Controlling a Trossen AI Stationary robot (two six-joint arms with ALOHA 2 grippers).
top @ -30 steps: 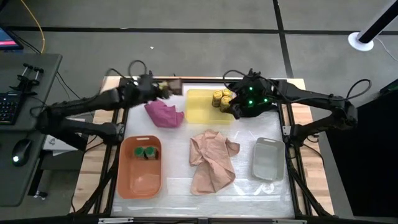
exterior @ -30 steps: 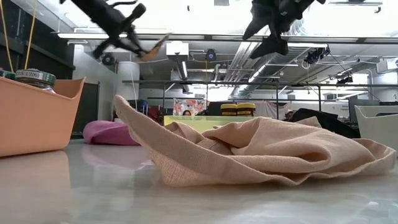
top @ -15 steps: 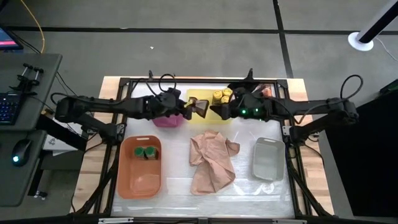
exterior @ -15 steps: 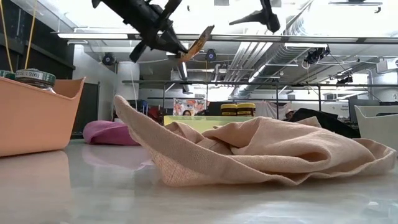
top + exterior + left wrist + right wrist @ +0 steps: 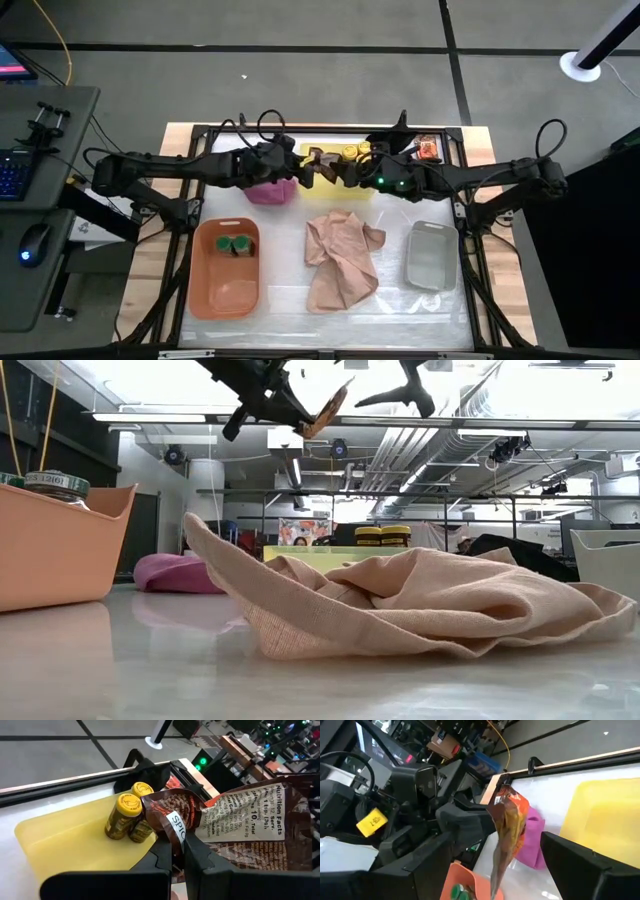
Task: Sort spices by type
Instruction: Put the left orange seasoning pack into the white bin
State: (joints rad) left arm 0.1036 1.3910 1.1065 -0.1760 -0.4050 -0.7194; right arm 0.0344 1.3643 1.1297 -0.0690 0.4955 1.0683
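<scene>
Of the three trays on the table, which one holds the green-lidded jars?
The orange tray, at the table's front left, holds the green-lidded jars. The yellow tray at the back has yellow-lidded jars, and the grey tray at front right shows none.

Both arms reach inward; left gripper (image 5: 312, 171) clamped, right gripper (image 5: 347, 177) spread.

The left gripper (image 5: 470, 822) pinches an orange-red packet (image 5: 506, 837) that hangs between the right gripper's fingers (image 5: 580, 865), above the yellow tray (image 5: 605, 815).
</scene>
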